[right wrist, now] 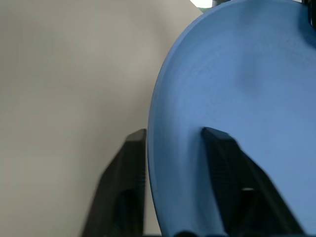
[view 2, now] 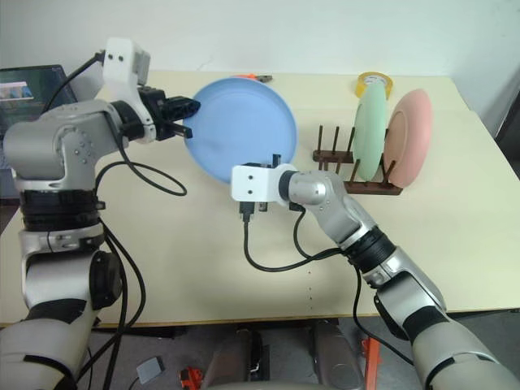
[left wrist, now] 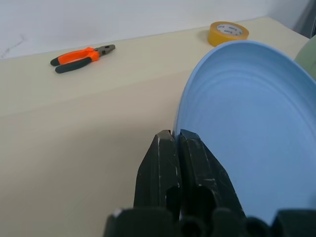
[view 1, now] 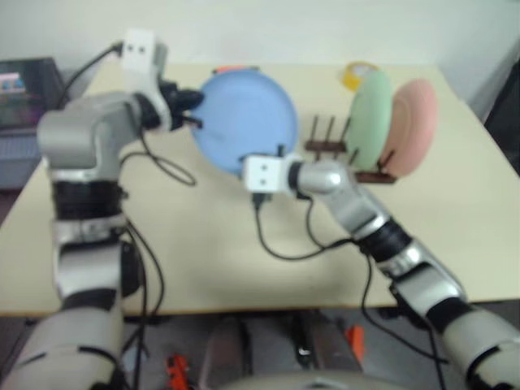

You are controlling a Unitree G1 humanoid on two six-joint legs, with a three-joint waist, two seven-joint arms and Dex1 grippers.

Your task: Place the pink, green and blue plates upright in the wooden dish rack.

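Note:
The light blue plate [view 2: 240,130] is held tilted on edge above the table, left of the wooden dish rack [view 2: 329,154]. My left gripper [view 2: 185,118] is shut on the plate's left rim, its fingers [left wrist: 168,158] pinched together over the edge. My right gripper [view 2: 272,162] sits at the plate's lower edge, one finger [right wrist: 131,168] behind the rim and the other on the plate's face, still open around it. The mint green plate [view 2: 370,134] and the pink plate [view 2: 410,134] stand upright in the right part of the rack.
A yellow tape roll [view 2: 372,81] lies behind the rack. Orange-handled pliers [left wrist: 81,57] lie at the table's far edge. A screen [view 2: 28,85] stands off the table's left side. Bare pegs stand at the rack's left end.

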